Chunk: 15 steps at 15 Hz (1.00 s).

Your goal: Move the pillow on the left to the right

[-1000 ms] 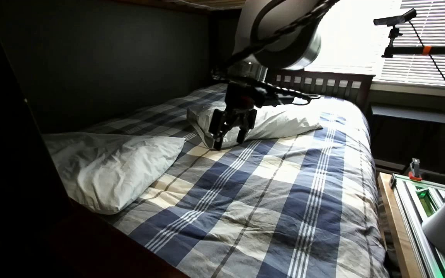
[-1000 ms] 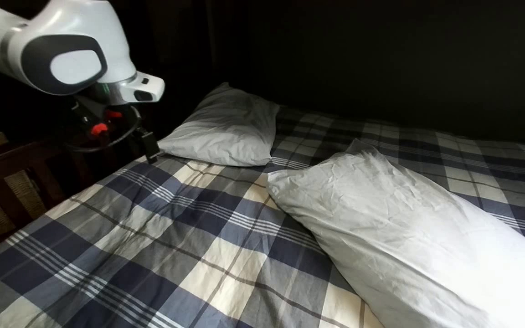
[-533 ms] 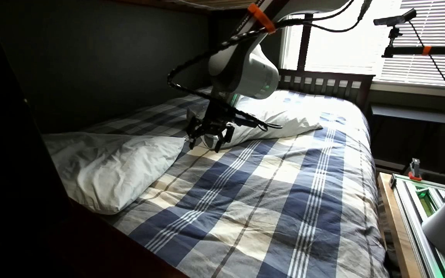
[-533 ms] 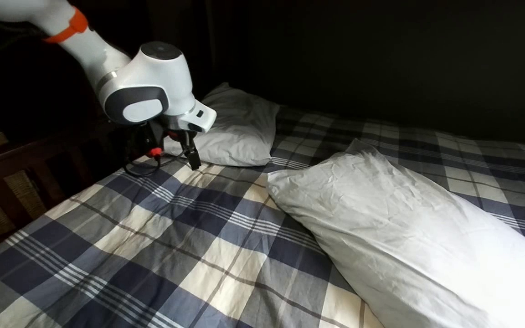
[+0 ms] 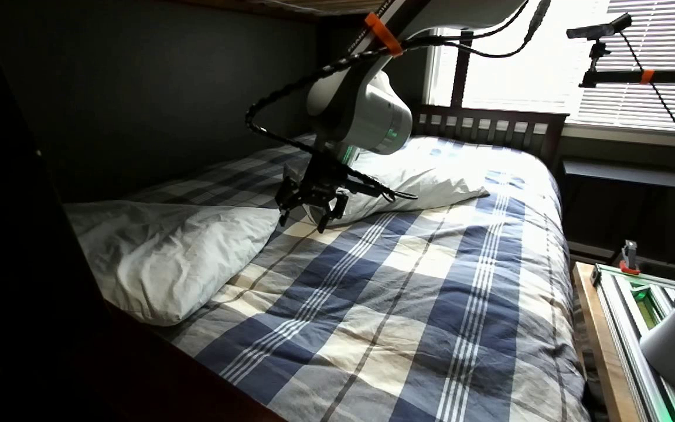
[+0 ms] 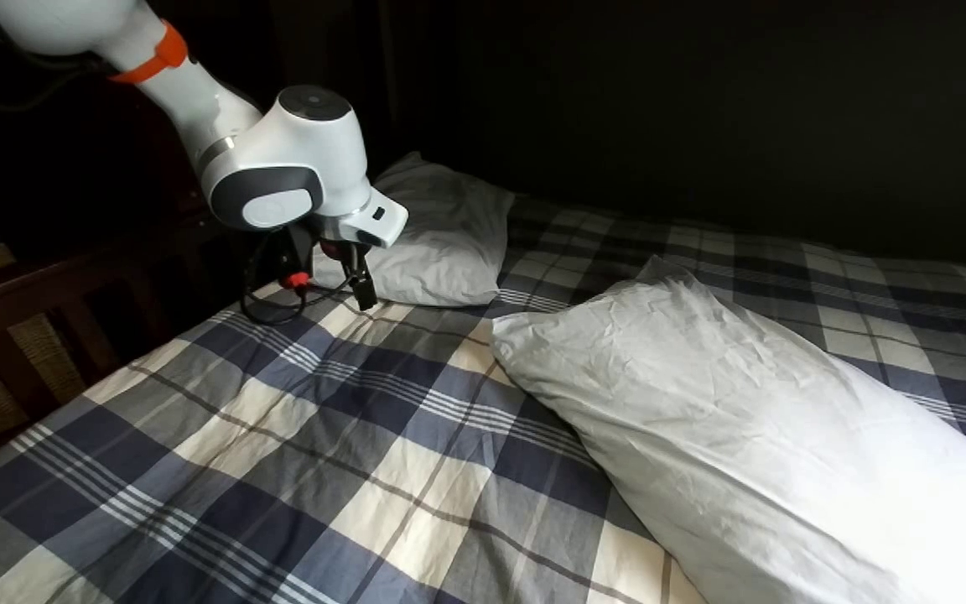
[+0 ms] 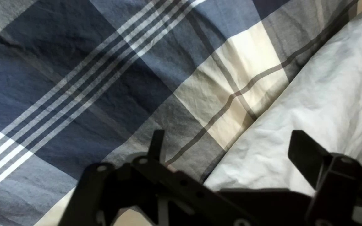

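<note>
The dull off-white pillow point(image 5: 167, 258) in its loose, wrinkled cloth case lies leftmost in both exterior views. Above its edge, the black two-fingered gripper point(image 7: 228, 135) hangs spread wide. Farther right, a plumper, brighter white pillow point(image 6: 768, 419) occupies the blue, grey and cream plaid bedspread point(image 6: 324, 436).

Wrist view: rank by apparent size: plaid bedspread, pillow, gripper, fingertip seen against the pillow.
1. Plaid bedspread, clearly largest.
2. Pillow and gripper, unranked: areas look close, both run off the frame, and the gripper is nearer the camera.
3. That fingertip, clearly smallest.
</note>
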Each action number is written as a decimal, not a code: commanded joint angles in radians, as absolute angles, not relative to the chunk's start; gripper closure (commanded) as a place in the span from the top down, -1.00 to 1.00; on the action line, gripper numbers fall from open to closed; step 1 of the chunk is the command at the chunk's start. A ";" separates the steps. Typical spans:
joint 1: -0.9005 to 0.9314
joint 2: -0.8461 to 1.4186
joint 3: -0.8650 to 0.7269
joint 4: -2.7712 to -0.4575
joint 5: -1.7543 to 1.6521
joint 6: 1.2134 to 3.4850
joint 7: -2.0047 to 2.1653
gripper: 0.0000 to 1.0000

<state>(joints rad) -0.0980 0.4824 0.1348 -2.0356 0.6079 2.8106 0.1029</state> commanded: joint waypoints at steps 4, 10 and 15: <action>-0.110 0.565 0.125 -1.949 0.616 2.839 0.121 1.00; -0.155 0.715 0.158 -1.753 0.645 2.842 0.109 1.00; -0.181 0.885 0.202 -1.564 0.677 2.909 0.113 1.00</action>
<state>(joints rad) -0.1584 0.7484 0.1552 -1.7055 0.6338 2.8401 0.1118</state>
